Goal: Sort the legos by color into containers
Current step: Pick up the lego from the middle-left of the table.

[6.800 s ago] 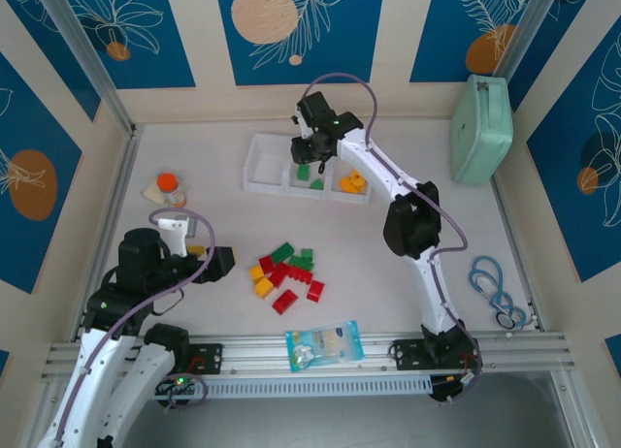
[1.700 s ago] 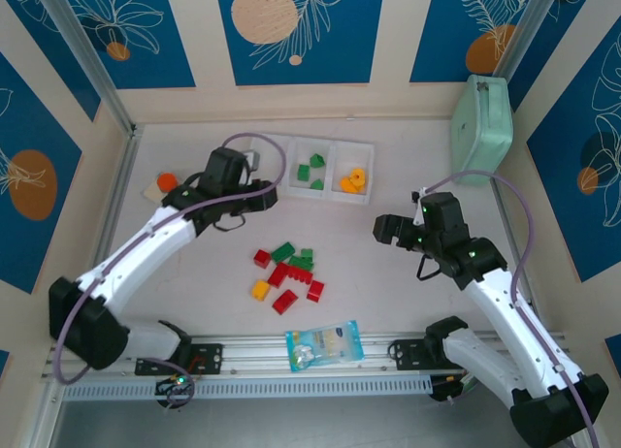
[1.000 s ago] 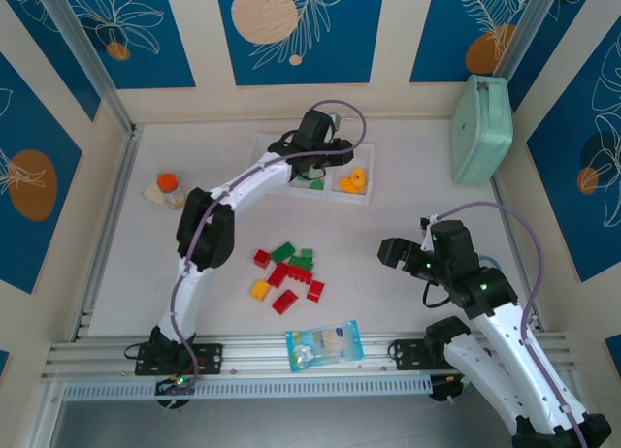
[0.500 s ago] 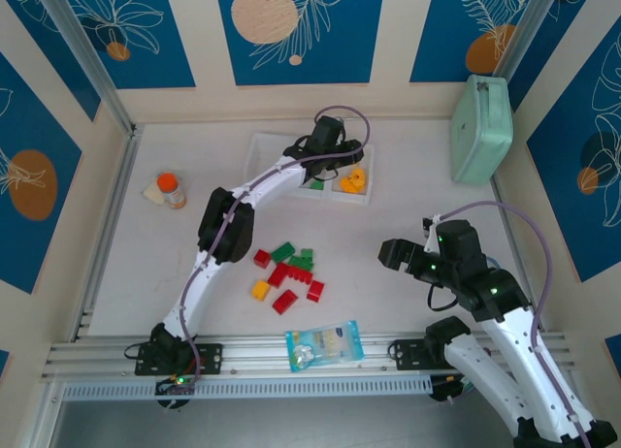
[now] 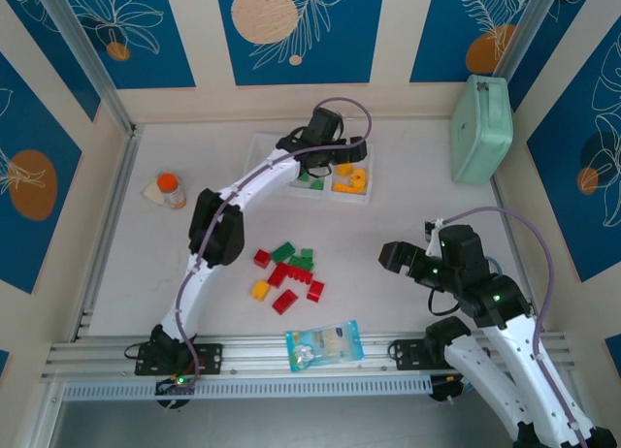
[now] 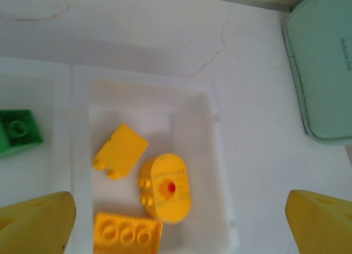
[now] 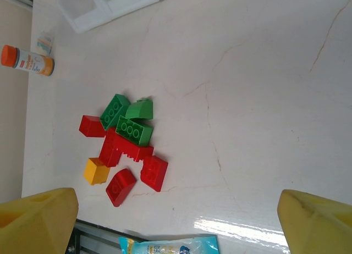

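Three yellow bricks [image 6: 165,185] lie in the tray's [image 6: 218,155] right-end compartment beneath the left gripper's [image 6: 179,224] wide-open jaws, so this drop looks finished, and next the left gripper, open and empty, probably needs to reach the loose bricks [image 7: 129,149] on the near side of the tray.

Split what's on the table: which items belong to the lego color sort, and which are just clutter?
Job:
- loose legos, a red, green and yellow pile mid-table
- yellow legos in the tray's end compartment
- green lego in the compartment beside it
- white three-compartment tray

Clutter:
- mint-green case
- orange-capped bottle
- clear blue-printed bag
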Tool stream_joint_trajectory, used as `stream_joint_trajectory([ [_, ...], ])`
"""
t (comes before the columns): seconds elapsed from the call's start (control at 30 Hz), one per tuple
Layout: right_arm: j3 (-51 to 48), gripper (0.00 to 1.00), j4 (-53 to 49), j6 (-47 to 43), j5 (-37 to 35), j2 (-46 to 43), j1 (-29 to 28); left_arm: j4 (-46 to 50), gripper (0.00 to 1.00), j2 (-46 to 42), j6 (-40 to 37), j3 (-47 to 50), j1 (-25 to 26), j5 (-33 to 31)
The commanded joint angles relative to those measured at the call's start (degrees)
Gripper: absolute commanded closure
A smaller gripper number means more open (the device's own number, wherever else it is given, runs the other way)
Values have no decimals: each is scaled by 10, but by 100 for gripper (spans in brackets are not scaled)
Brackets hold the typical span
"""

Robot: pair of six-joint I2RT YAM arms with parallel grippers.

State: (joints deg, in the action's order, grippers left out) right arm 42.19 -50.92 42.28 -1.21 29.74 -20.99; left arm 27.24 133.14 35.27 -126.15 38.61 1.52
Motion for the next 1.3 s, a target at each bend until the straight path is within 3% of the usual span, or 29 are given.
stream_joint_trajectory([
  [0.0, -9, 6, -14, 6, 12, -12, -3, 73, 0, -108, -67, 53, 13, -44],
  [0.13, 0, 6, -32, 10, 7, -13, -2, 54, 1, -231, -94, 240, 16, -81],
  [0.37, 4, 6, -49, 13, -13, -24, -1, 64, 0, -443, -79, 545, 19, -26],
  [0.53, -11, 6, -25, 24, -15, -20, -1, 103, 6, -579, -36, 692, 41, -36],
  [0.73, -11, 6, -23, 23, -3, -13, 0, 173, 13, -707, 4, 795, 70, -28],
  [0.9, -13, 6, -26, 17, -8, -13, 1, 175, 21, -735, 10, 844, 71, -25],
  [1.27, -23, 6, -13, 16, -11, -5, 2, 132, 30, -617, -36, 846, 71, 12],
])
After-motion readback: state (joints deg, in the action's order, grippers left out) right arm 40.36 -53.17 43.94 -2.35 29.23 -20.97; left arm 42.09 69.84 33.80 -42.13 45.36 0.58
